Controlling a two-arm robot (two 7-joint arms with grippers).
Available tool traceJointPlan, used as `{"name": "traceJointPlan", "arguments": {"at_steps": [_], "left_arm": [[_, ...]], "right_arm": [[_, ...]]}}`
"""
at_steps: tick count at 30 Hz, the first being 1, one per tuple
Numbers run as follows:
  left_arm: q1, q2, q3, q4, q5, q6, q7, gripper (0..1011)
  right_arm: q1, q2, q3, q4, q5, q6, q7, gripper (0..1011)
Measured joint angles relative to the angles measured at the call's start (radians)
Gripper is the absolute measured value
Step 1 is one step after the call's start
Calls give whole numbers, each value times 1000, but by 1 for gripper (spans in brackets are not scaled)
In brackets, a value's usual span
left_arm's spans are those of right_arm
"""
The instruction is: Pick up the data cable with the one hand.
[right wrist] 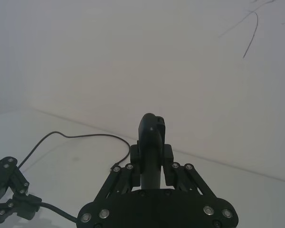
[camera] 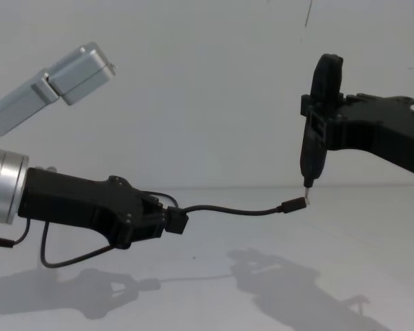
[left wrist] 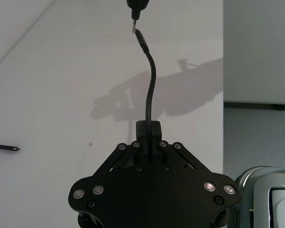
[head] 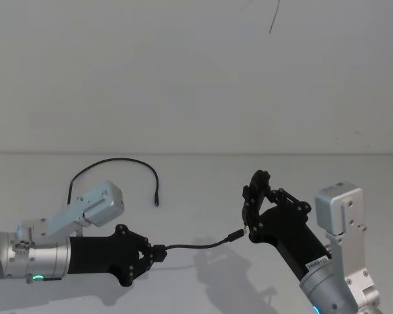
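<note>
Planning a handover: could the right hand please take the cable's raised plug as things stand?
Probably not: the plug hangs beside the right hand, but that hand is shut on a black tool.

The left gripper (head: 158, 252) is placed low on the left, above the table (head: 196, 190), closed on the data cable (head: 196, 245). The cable is held raised off the table and is run rightward, its plug end (camera: 292, 205) set just beside the tip of the right gripper (camera: 308, 183), which is positioned on the right. The cable's other end (head: 156, 203) is laid on the table behind the left gripper.
</note>
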Motion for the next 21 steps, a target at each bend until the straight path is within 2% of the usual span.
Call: {"name": "traceJointPlan", "arguments": {"at_steps": [21], "left_arm": [[0,0,0,0,0,0,0,42]], "right_arm": [[1,-2,1,0,-4,2,5,263]]}}
